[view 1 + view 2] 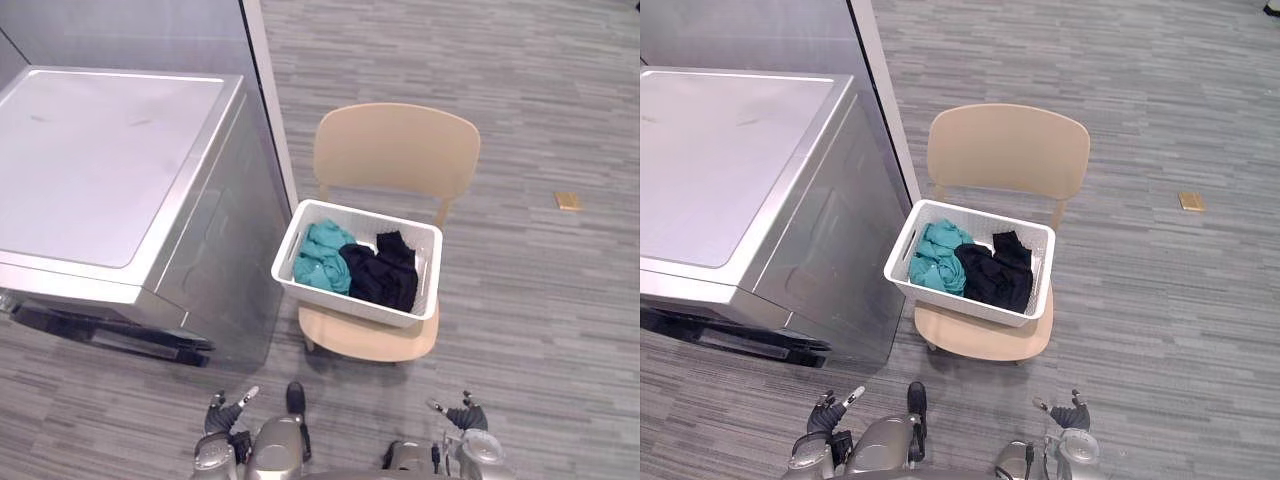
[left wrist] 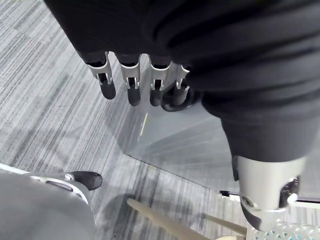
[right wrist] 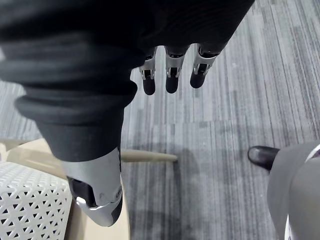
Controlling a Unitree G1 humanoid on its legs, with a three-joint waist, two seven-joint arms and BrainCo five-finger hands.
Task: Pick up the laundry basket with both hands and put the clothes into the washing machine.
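My left hand (image 1: 224, 414) and right hand (image 1: 464, 414) hang released, fingers straight; the laundry basket (image 1: 345, 299) sits on the chair (image 1: 398, 148).

Your left hand (image 1: 222, 418) sits low at near left and your right hand (image 1: 466, 416) low at near right, well apart from each other. Left wrist view: fingers (image 2: 131, 82) straight in a row, thumb (image 2: 265, 192) set apart, nothing in the grasp. Right wrist view: fingers (image 3: 171, 75) straight too, thumb (image 3: 95, 192) spread off, holding nothing. You've got dark ribbed covers over both wrists.
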